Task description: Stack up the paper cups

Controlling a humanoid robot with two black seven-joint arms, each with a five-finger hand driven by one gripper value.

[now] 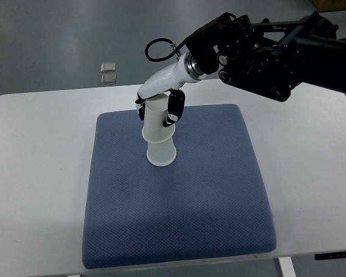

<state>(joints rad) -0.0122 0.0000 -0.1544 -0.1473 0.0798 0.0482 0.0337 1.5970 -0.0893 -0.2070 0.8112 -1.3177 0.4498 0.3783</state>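
Blue textured foam pad (pixel 179 208) fills the near part of the white surface (pixel 34 173), square with rounded corners, front edge close to the surface's near edge. Pad probably serves as a soft non-slip base for the cups.

White paper cups, two visible: a lower cup (pixel 161 153) stands mouth-down on the pad's far-left area, and an upper cup (pixel 156 122) sits over it, also inverted, slightly tilted and seemingly not fully seated. Hard to tell if more cups are nested underneath.

Right hand (pixel 159 104), white with black fingertips, comes in from the top right on a bulky black arm (pixel 271 52) with a looped black cable (pixel 158 51) near the wrist. Fingers are narrowly closed around the upper cup: one black-tipped finger (pixel 173 109) presses its right wall, another (pixel 140 108) sits at its left edge. Side grip near the top likely keeps the cup aligned while it is pushed down over the lower one. My read: stacking step nearly done, final seating and release remain. Tilt could tip the stack if released too soon.

Left arm not in view.

Around: two small clear square items (pixel 108 72) lie on the grey floor beyond the surface's far edge, well apart from the cups. Nothing on the pad blocks the hand.
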